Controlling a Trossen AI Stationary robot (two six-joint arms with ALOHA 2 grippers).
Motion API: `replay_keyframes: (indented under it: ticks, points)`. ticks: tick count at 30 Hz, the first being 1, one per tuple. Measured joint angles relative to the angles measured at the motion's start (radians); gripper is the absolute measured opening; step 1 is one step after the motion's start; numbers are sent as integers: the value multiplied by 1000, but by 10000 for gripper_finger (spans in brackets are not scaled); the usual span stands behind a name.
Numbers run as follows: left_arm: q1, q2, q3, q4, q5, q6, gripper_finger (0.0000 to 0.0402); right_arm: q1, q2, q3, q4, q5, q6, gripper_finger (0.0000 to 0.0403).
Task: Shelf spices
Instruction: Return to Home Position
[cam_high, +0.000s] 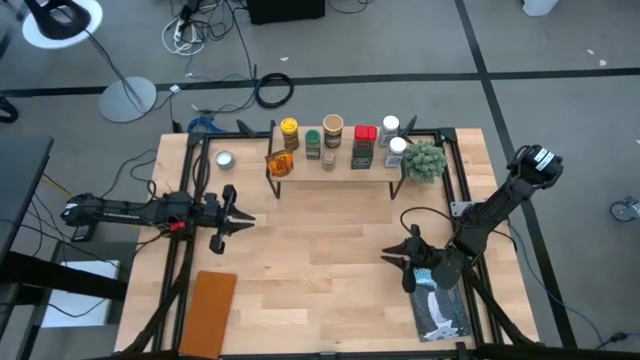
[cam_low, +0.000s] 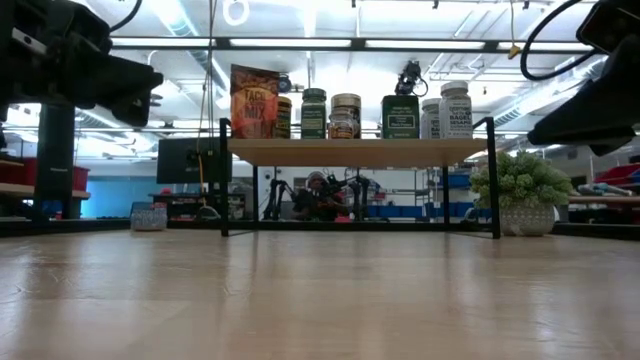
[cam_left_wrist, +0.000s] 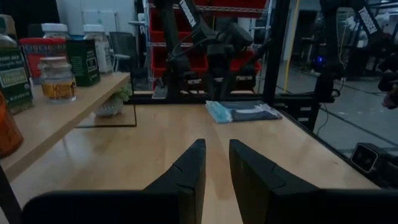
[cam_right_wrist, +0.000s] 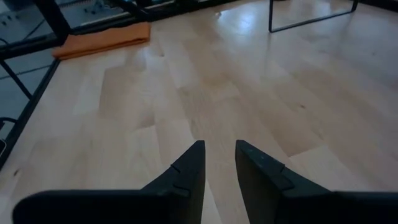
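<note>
Obs.: The shelf (cam_low: 360, 152) is standing at the far side of the tabletop (cam_high: 320, 260), roughly mid-width. The spices (cam_low: 346, 115) are all sitting on its plank top in a loose row. The brown packet (cam_low: 254, 102) is standing upright at the left end. Jars with yellow, green and tan tops are lining up next to it. A red-topped jar and a dark green one are occupying the middle-right, and two white-topped bottles (cam_low: 455, 108) are closing off the right end.

Left gripper (cam_high: 245, 218) is hovering over the left half of the tabletop, pointing toward the centre and well apart from the shelf. Its fingers are showing a narrow gap: released, grasping nothing.

Right gripper (cam_high: 392, 257) is hanging over the near right part of the tabletop, just beside the blue-and-white plastic packet. It is likewise released, with nothing between the fingers.

Other items: a small potted plant (cam_low: 520, 185) is sitting just beside the shelf's right legs. A round silver tin (cam_high: 224, 159) is lying left of the shelf. A folded orange-brown cloth (cam_high: 208, 312) is lying at the near left edge.
</note>
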Motion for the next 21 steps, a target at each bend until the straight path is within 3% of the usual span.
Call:
replay_keyframes:
  ticks: [21]
  points:
    - [0,0,0,-1,0,4,76,-1,0,0,2,-80,-9,89]
